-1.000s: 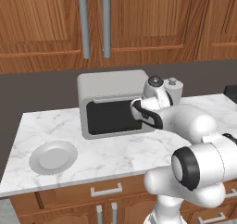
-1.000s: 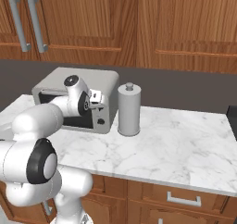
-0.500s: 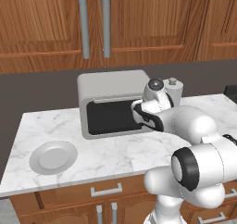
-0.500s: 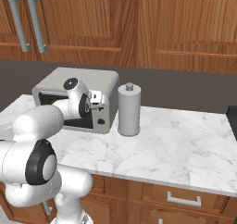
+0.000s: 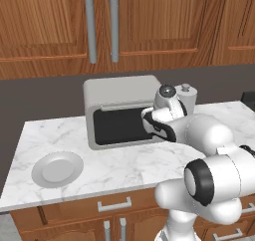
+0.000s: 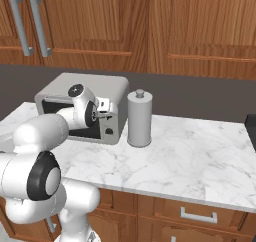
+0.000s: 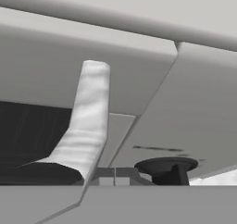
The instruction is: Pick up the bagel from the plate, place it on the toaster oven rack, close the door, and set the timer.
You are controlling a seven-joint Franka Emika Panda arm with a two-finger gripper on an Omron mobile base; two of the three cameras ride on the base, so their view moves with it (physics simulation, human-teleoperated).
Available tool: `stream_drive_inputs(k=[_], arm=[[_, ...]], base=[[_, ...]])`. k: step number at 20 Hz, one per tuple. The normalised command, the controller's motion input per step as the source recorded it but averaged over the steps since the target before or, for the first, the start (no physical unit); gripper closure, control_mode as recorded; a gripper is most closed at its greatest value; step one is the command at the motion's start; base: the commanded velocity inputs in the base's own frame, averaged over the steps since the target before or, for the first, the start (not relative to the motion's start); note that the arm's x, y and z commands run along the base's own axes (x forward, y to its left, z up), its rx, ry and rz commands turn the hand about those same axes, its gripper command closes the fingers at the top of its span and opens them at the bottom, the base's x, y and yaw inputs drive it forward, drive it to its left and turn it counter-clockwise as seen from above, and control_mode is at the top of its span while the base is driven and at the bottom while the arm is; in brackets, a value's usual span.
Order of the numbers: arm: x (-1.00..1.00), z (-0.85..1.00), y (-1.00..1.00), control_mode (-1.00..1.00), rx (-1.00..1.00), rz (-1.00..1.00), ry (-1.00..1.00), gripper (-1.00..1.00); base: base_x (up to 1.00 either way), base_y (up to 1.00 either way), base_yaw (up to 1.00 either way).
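The toaster oven's door (image 5: 119,125) stands closed, its dark glass facing me. My gripper (image 5: 148,121) is shut and empty at the right end of the oven's front, by the control panel (image 6: 109,123). In the hand view a dark round knob (image 7: 163,164) lies just beyond one dark fingertip (image 7: 176,174), with the door's light grey handle (image 7: 90,121) to its left. The plate (image 5: 57,168) lies bare on the counter at the front left. The bagel and the toaster oven rack are hidden.
A grey cylindrical canister (image 6: 139,118) stands just right of the oven. The marble counter (image 6: 200,151) stretches on to the right. Wooden cabinets (image 5: 99,26) hang above the oven.
The hand has edged slightly along the oven's right front. Nothing else has moved.
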Motion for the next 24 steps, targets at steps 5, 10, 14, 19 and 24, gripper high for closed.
stream_drive_inputs(k=[5, 10, 14, 19, 24], arm=[[0.00, 0.14, -0.83, -1.00, 0.00, -0.03, 0.00, 1.00], [0.00, 0.27, -0.90, -1.00, 0.00, -0.04, 0.00, 1.00], [0.00, 0.57, -0.99, -1.00, 0.01, -0.02, 0.00, 1.00], [0.00, 0.75, -1.00, -1.00, 0.11, 0.00, -0.02, 1.00], [0.00, 0.79, -1.00, -1.00, 0.16, 0.00, -0.04, 1.00]], base=[[0.00, 0.00, 0.00], [0.00, 0.00, 0.00], [0.00, 0.00, 0.00], [0.00, 0.00, 0.00], [0.00, 0.00, 0.00]])
